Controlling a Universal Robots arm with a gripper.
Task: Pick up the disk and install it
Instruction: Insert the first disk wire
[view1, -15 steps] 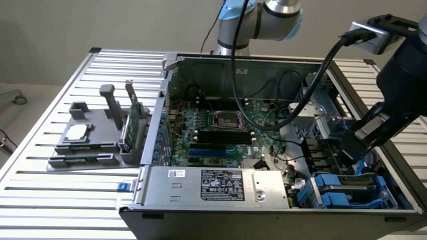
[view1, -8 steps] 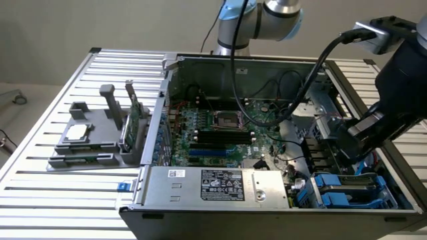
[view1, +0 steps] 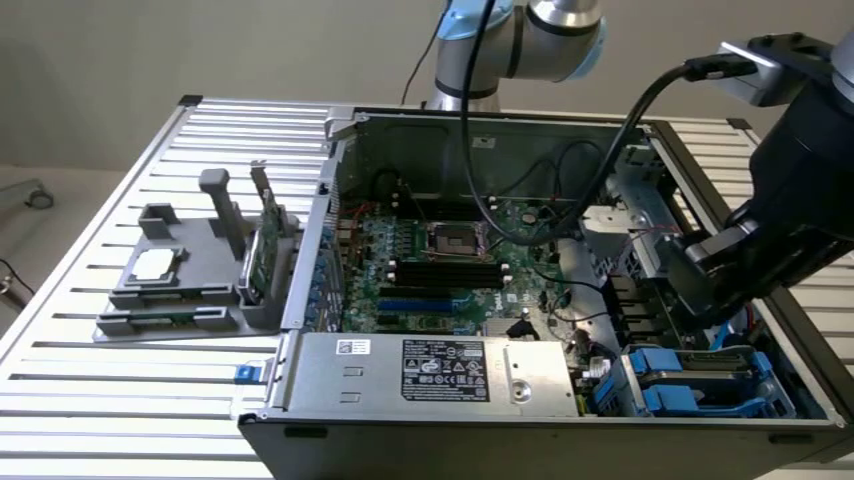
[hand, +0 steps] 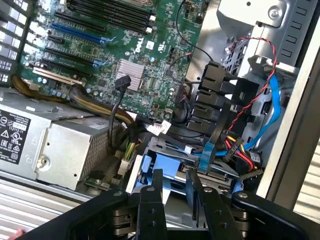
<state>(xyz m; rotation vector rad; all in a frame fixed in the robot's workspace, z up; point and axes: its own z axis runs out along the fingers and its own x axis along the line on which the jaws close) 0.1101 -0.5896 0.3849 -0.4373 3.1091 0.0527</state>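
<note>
The disk (view1: 701, 385) lies in the drive bay at the front corner of the open computer case, on the exterior view's right, framed by blue plastic rails. In the wrist view the disk (hand: 167, 167) shows its blue carrier and grey metal at my fingertips. My gripper (view1: 687, 335) hangs close above that bay. In the wrist view my gripper (hand: 175, 176) has two black fingers (hand: 156, 192) standing apart, with the blue carrier showing through the gap. I cannot tell whether they touch the carrier or whether anything is clamped between them.
Black connectors with red, yellow and blue cables (hand: 220, 95) crowd the space beside the bay. The power supply (view1: 427, 370) fills the case's front and the motherboard (view1: 441, 260) its floor. A grey holder (view1: 174, 290) on the slatted table (view1: 120, 400) carries a silver square piece and a green card.
</note>
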